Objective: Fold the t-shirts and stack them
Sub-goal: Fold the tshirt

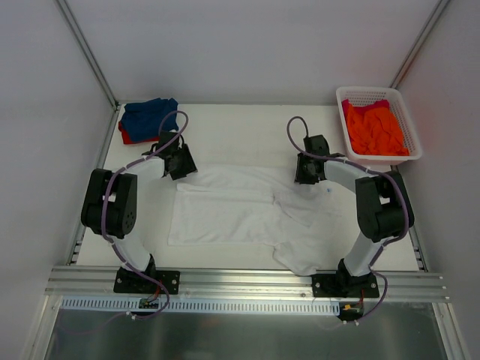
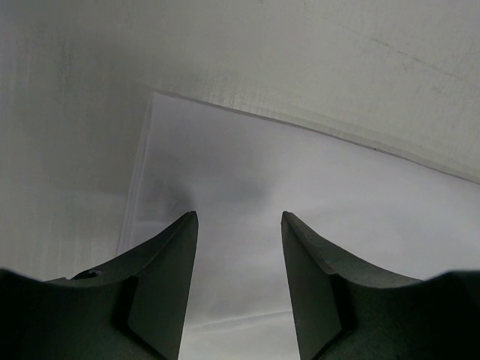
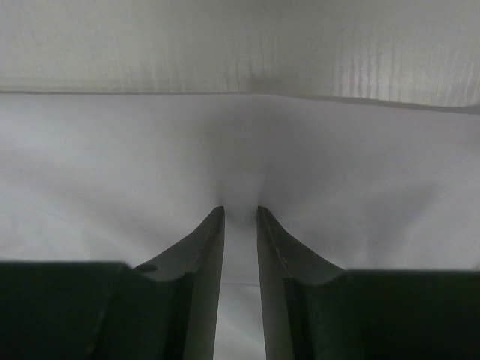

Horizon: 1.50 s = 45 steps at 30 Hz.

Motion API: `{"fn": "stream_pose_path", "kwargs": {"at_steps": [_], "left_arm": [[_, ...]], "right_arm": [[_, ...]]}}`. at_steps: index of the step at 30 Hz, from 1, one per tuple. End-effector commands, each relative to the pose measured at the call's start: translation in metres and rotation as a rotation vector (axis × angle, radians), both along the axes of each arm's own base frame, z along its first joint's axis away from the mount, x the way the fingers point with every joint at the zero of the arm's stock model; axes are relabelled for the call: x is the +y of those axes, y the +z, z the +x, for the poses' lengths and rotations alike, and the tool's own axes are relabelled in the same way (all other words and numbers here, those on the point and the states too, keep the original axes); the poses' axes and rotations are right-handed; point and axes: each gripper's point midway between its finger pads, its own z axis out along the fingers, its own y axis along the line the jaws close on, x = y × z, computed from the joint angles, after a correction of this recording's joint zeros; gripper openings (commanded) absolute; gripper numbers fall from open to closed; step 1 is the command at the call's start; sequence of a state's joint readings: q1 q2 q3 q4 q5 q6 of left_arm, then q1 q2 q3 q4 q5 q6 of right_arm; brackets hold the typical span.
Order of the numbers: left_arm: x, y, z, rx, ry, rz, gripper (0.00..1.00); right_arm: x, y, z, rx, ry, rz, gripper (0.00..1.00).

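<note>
Sleeve outlines lost, white on white desk (image 1: pixel 240 135). Left hand (image 2: pixel 238 217) half open, empty, over far-left corner of white t-shirt (image 1: pixel 232 210); right hand (image 3: pixel 240 210) nearly closed, pinching its far-right edge.

No text, label, brand, number or sign can be read anywhere.

The middle of the table (image 1: pixel 240 127) is covered by a spread white shirt (image 1: pixel 232 214), flanked by the left arm (image 1: pixel 112 206) and right arm (image 1: pixel 382 206). A bare strip is left along the far edge, bounded by a pile of blue and red shirts (image 1: pixel 146 118) in the left corner and a basket (image 1: pixel 366 91) in the right. The sides are closed by walls (image 1: pixel 45 135).
</note>
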<state>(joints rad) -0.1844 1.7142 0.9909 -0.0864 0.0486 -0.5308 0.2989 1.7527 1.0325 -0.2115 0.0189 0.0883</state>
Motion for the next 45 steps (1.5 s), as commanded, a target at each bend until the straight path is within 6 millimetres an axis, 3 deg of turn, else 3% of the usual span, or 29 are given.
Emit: {"fn": "stream_pose_path", "kwargs": {"at_steps": [1,5,13,26,36,45], "left_arm": [[-0.004,0.0,0.011,-0.014,-0.027,0.002,0.49],[-0.005,-0.007,0.01,0.006,-0.024,-0.002,0.49],[-0.001,-0.002,0.023,-0.012,-0.014,0.0,0.49],[0.002,0.006,0.057,-0.04,0.008,-0.034,0.49],[0.003,0.01,0.088,-0.064,0.012,-0.063,0.49],[0.004,0.005,0.091,-0.05,0.012,-0.08,0.49]], "right_arm": [[0.01,0.002,0.008,0.003,0.002,0.07,0.27],[0.01,0.002,0.007,0.008,0.001,0.075,0.27],[0.01,0.003,0.018,0.01,-0.009,0.078,0.28],[0.013,0.012,0.057,-0.01,-0.017,0.096,0.28],[0.012,0.021,0.098,-0.038,-0.022,0.111,0.28],[0.009,0.023,0.103,-0.037,-0.02,0.108,0.28]]}}
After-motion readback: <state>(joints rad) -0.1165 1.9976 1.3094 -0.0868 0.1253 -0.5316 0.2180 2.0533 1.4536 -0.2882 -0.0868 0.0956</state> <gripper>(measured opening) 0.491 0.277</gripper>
